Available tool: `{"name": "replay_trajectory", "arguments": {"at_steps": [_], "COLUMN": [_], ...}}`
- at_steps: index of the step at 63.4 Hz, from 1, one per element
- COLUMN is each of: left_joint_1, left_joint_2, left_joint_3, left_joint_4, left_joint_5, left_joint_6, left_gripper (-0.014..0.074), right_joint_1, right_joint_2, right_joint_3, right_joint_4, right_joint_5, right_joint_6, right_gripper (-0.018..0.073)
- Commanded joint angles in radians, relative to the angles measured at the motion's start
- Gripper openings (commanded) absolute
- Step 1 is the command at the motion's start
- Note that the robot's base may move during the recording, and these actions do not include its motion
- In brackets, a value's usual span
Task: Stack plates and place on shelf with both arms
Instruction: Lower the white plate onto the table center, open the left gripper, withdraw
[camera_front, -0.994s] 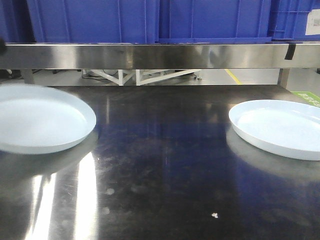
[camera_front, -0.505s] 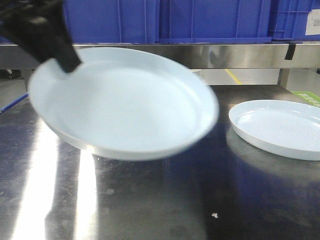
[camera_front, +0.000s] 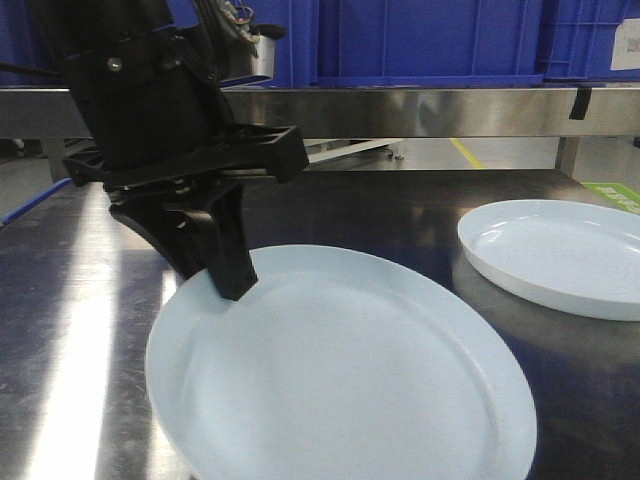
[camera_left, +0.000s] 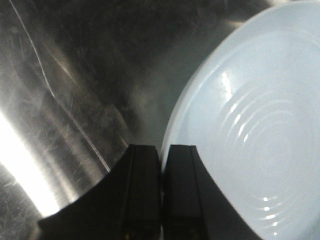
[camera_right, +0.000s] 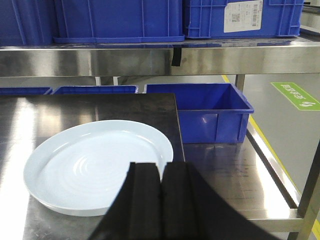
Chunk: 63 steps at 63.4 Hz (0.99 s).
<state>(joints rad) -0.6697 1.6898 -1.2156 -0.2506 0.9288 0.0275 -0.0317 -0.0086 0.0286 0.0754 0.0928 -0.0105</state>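
A pale bluish-white plate (camera_front: 340, 380) fills the front middle of the front view, and my left gripper (camera_front: 232, 285) is shut on its far left rim. In the left wrist view the two black fingers (camera_left: 145, 170) pinch the edge of this plate (camera_left: 250, 130) over the steel table. A second plate (camera_front: 560, 255) lies flat on the table at the right. The right wrist view shows that plate (camera_right: 95, 165) just beyond my right gripper (camera_right: 161, 170), which is shut with nothing in it, near the plate's near right rim. The steel shelf (camera_front: 420, 110) runs across the back.
Blue crates (camera_front: 420, 40) stand along the shelf. A blue bin (camera_right: 210, 112) sits lower, beyond the table's right edge (camera_right: 176, 120). A steel post (camera_right: 310, 200) stands at the far right. The left arm's body (camera_front: 150, 110) blocks the back left.
The left plate has left its spot at the table's left. The left gripper has carried it right and toward the camera, then lower. The right plate has not moved.
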Motion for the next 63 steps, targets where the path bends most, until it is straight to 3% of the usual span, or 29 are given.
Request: {"name": "replay_trajectory", "arguments": {"at_steps": [1, 18, 44, 52, 63], "left_joint_1": [-0.006, -0.006, -0.006, -0.006, 0.0], "left_joint_2": [-0.032, -0.012, -0.026, -0.076, -0.227], "left_joint_3": [-0.025, -0.025, -0.033, -0.04, -0.04], "left_joint_4": [-0.017, -0.021, -0.021, -0.007, 0.087], "left_joint_5": [-0.034, -0.022, -0.004, -0.001, -0.034], "left_joint_6": [0.0, -0.002, -0.002, -0.002, -0.027], "left_gripper": [0.0087, 0.0108, 0.0458, 0.0464, 0.0444], "right_joint_1": [0.002, 0.002, 0.002, 0.002, 0.002], "right_joint_2": [-0.023, -0.023, -0.023, -0.023, -0.023], "right_joint_3": [-0.016, -0.016, -0.016, -0.016, -0.016], "right_joint_4": [-0.011, -0.011, -0.011, -0.011, -0.011], "right_joint_5": [-0.093, -0.093, -0.093, -0.093, -0.093], "right_joint_6": [-0.002, -0.002, -0.002, -0.002, -0.002], "right_gripper": [0.0057, 0.0057, 0.0057, 0.0057, 0.0057]}}
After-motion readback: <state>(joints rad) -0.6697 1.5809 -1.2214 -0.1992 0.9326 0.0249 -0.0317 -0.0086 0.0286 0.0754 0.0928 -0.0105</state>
